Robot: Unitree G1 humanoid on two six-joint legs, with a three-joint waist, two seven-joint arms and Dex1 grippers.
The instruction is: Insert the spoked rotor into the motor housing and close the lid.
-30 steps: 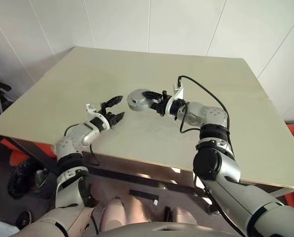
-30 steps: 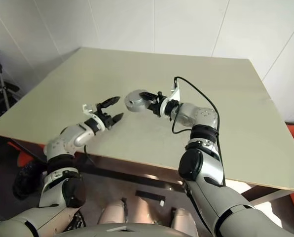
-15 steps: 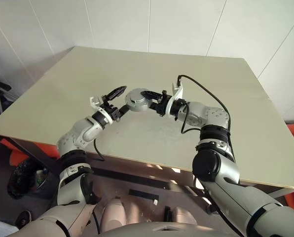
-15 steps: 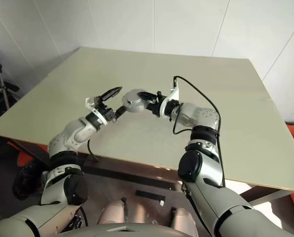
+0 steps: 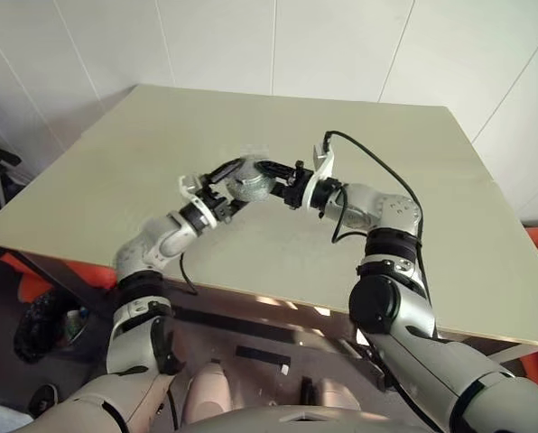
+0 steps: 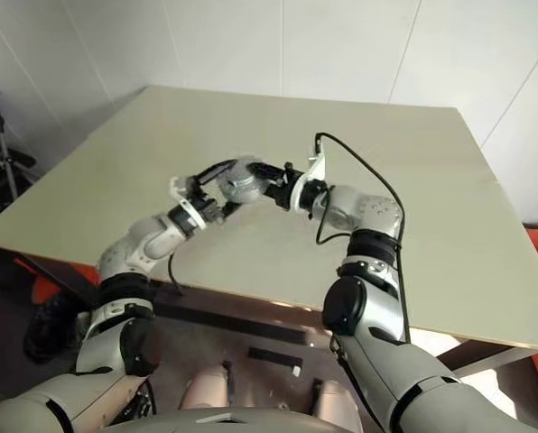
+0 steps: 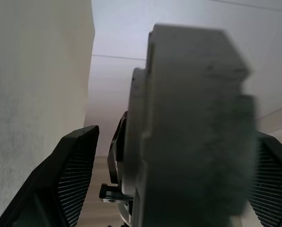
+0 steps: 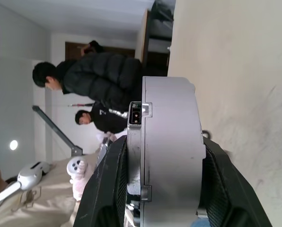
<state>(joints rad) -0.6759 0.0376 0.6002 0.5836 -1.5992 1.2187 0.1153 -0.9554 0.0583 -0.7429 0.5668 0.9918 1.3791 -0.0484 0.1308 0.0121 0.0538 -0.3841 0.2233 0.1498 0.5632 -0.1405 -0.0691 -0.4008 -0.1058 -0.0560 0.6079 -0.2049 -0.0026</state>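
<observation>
A round grey motor housing [image 5: 251, 184] is held level above the middle of the table. My right gripper [image 5: 265, 179] is shut on it, one black finger on each flat side, as the right wrist view shows around the housing [image 8: 171, 142]. My left gripper [image 5: 228, 188] is open and straddles the same piece from the left. In the left wrist view the housing [image 7: 193, 118] sits between the wide-apart fingers [image 7: 77, 161], and I cannot tell whether they touch it. A thinner grey layer lies against the housing's body; I cannot tell whether that is the lid. The spoked rotor is hidden.
The pale wooden table [image 5: 413, 189] runs out in every direction below both hands, with its front edge near me. A black cable [image 5: 377, 167] loops from my right wrist. Two people in dark jackets [image 8: 98, 80] stand beyond the table in the right wrist view.
My left gripper has moved right and up from beside the housing until its open fingers straddle it. The right gripper has kept the housing nearly still.
</observation>
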